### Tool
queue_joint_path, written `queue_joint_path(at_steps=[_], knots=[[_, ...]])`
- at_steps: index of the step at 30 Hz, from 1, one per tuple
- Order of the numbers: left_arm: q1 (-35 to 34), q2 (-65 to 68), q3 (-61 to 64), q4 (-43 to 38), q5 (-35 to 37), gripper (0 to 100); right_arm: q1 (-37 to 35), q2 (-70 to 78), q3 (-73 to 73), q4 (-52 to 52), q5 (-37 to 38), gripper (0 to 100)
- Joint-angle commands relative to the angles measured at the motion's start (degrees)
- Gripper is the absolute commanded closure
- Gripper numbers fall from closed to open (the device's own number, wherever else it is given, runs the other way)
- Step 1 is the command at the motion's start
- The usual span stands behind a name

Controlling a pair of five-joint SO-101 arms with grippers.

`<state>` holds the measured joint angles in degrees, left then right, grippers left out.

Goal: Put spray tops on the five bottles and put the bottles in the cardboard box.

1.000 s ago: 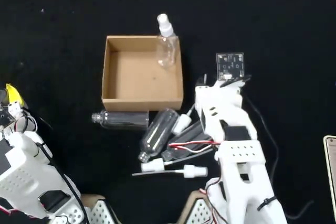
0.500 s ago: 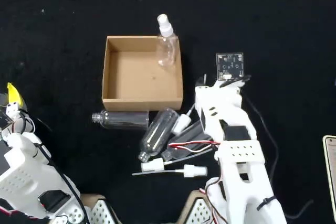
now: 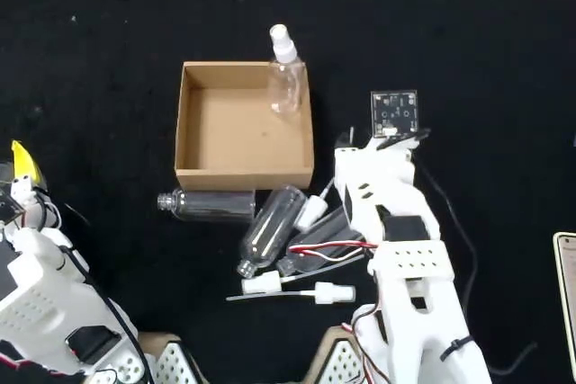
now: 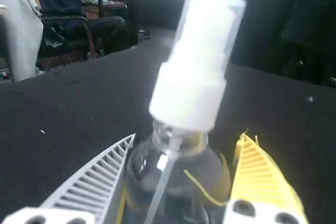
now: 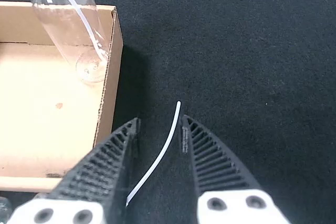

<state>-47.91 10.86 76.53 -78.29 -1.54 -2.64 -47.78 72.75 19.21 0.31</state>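
Note:
My left gripper (image 4: 187, 140) is part open around a clear bottle (image 4: 173, 177) fitted with a white spray top (image 4: 197, 61), upright at the table's left edge, where its yellow finger (image 3: 22, 161) shows. The cardboard box (image 3: 193, 123) holds one capped bottle (image 3: 285, 83) leaning in its far right corner, also seen as the capped bottle (image 5: 73, 19). My right gripper (image 5: 160, 120) hangs open just right of the box (image 5: 107, 56), over a thin white dip tube (image 5: 157, 161). Uncapped bottles (image 3: 209, 205) (image 3: 270, 227) lie in front of the box.
A third bottle (image 3: 317, 238) lies partly under the right arm. Loose spray tops (image 3: 310, 211) (image 3: 261, 283) (image 3: 335, 293) rest near the bottles. A pale object (image 3: 567, 276) sits at the right edge. The black cloth is bare left of and behind the box.
The left gripper has opened wider around its bottle. The right arm and the things on the table have not moved.

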Motion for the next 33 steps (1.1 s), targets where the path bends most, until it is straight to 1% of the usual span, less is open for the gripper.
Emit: queue_joint_path(at_steps=[1,20,22,26,28,29,33], knots=[[1.3,-0.4,0.6,-1.4,-0.3,73,1.1,-2.2,-0.5,-1.6,-0.4,90.3],[0.7,-0.4,0.7,-1.4,-0.2,74,1.2,-2.2,-0.5,-1.6,-0.4,90.3],[0.8,-0.6,0.7,-1.4,-0.1,78,1.2,-2.2,-0.5,-1.6,-0.4,90.3],[1.1,-1.0,0.7,-1.6,-0.1,98,1.2,-2.2,-0.5,-1.6,-0.4,90.3],[1.3,-1.0,0.7,-2.9,0.0,94,1.2,-2.2,-0.5,-1.6,-0.4,90.3],[1.5,-1.0,0.7,-4.4,0.0,93,1.2,-2.2,-0.5,-1.6,-0.4,90.3],[4.2,-1.0,0.3,-12.1,-0.4,97,1.2,-2.2,-0.5,-1.6,-0.4,90.3]])
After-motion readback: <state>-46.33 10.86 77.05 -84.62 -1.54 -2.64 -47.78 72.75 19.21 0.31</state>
